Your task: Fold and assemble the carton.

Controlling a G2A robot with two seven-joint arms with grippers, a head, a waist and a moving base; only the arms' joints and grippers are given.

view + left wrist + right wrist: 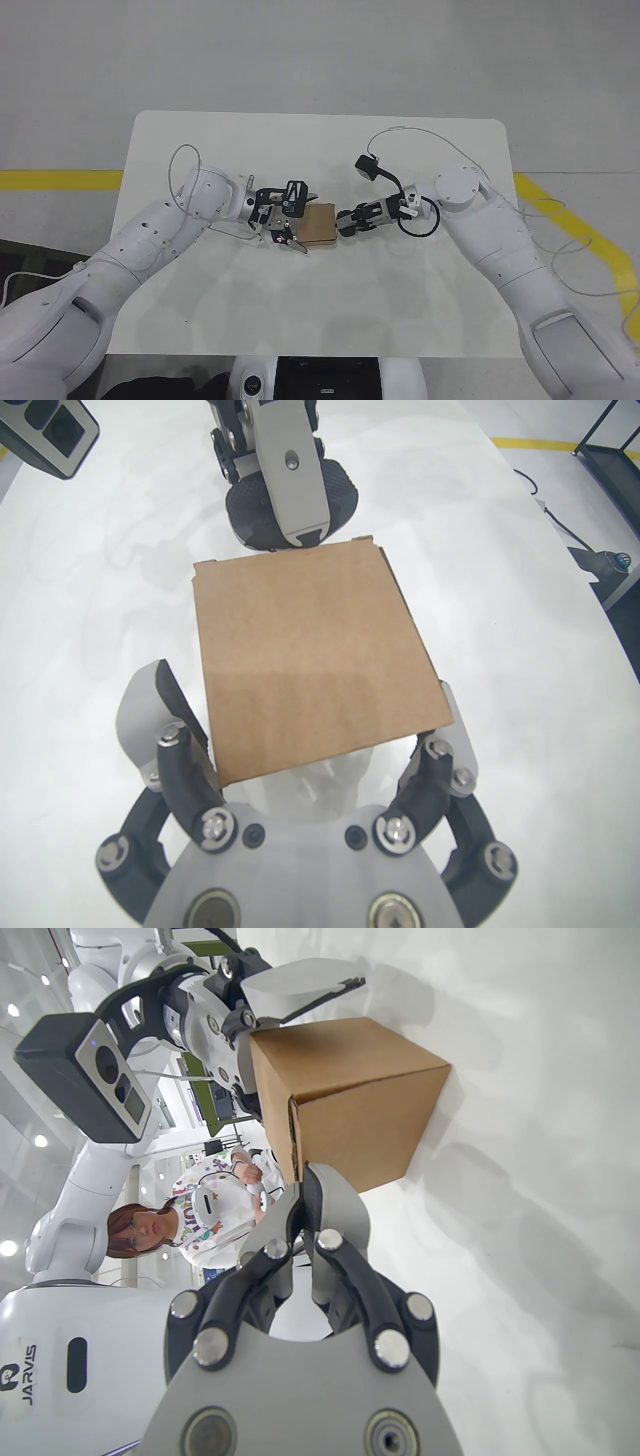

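Carton point(320, 226) sat mid table point(420, 300), already a cube. L gripper point(302, 680) was spread wide, fingers point(150, 700) flanking it, holding nothing. R gripper point(302, 1175) was pinched together, empty, tips at side seam point(292, 1128). Judged nearly done; that flap prob. needs a final press.

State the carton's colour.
The carton is plain brown cardboard, seen best in the left wrist view.

A white worktop point(330, 135) with rounded corners carries a single brown cardboard carton point(320, 224). The carton sits near the middle of the surface, folded up into a box shape, with one face resting flat on the white top and its upper face closed.
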